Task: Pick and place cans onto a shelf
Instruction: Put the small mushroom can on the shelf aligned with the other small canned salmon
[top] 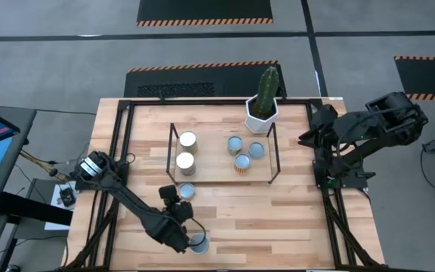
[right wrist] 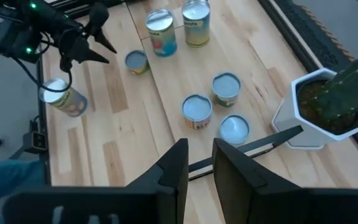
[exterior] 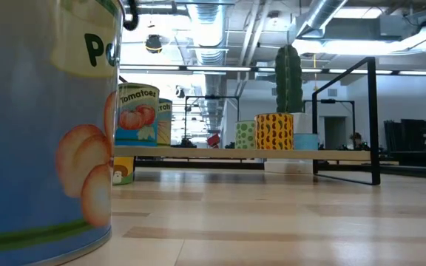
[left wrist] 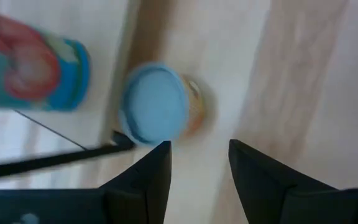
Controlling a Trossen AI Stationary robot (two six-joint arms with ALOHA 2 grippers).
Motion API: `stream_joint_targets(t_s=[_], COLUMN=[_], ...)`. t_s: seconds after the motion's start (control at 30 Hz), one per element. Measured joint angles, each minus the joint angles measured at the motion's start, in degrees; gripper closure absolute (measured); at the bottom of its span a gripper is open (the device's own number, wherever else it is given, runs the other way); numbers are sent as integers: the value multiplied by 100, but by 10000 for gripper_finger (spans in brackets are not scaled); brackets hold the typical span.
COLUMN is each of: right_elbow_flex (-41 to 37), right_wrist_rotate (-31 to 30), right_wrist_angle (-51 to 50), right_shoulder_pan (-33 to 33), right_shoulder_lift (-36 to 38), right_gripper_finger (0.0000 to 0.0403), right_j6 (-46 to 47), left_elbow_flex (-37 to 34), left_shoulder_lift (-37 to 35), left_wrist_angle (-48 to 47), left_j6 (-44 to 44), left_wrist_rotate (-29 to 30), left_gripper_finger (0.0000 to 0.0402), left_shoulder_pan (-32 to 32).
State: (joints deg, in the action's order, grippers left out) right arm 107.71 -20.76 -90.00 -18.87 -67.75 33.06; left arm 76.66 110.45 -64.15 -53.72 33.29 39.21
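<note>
The shelf stands mid-table with two cans on its left part and three cans on its right part. One blue-topped can stands on the table in front of the shelf, also seen from above. Another can stands near the table's near edge and fills the left of the low view. My left gripper is open and empty, just short of the blue-topped can, pointing at it; it also shows in the high view. My right gripper waits at the right side, open by a narrow gap.
A white hexagonal pot with a cactus stands at the shelf's far right corner. Black frame rails run along the table's left and right sides. Bare wood lies between the shelf and the near edge.
</note>
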Motion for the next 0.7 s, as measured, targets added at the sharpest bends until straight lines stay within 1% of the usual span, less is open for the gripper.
stream_joint_targets(t_s=[0.07, 0.17, 0.23, 0.37, 0.4, 0.53, 0.7], right_elbow_flex=[-1, -1, -1, -1, -1, -1, -1], right_wrist_rotate=[-45, -54, -56, -58, -56, -38, -19], right_wrist_angle=[-2, -2, 0, -2, -2, -2, -2], right_shoulder_pan=[-40, -77, -77, -77, -77, -78, -77], right_shoulder_lift=[-2, -4, -7, -9, -9, -9, -7], right_gripper_finger=[305, 305, 305, 305, 305, 305, 305], right_j6=[-9, -51, -55, -194, -203, -208, -260], left_elbow_flex=[2, 2, 2, 25, 29, 33, 33], left_shoulder_lift=[-35, -32, -32, -32, -32, -32, -32], left_wrist_angle=[13, 125, 406, 820, 960, 1084, 1072], left_j6=[279, 579, 731, 1130, 1201, 1267, 979], left_wrist_rotate=[42, -230, -446, -549, -676, -1069, -1402], left_gripper_finger=[250, 250, 250, 250, 250, 250, 250], left_shoulder_pan=[-112, -346, -582, -1058, -1173, -1573, -1865])
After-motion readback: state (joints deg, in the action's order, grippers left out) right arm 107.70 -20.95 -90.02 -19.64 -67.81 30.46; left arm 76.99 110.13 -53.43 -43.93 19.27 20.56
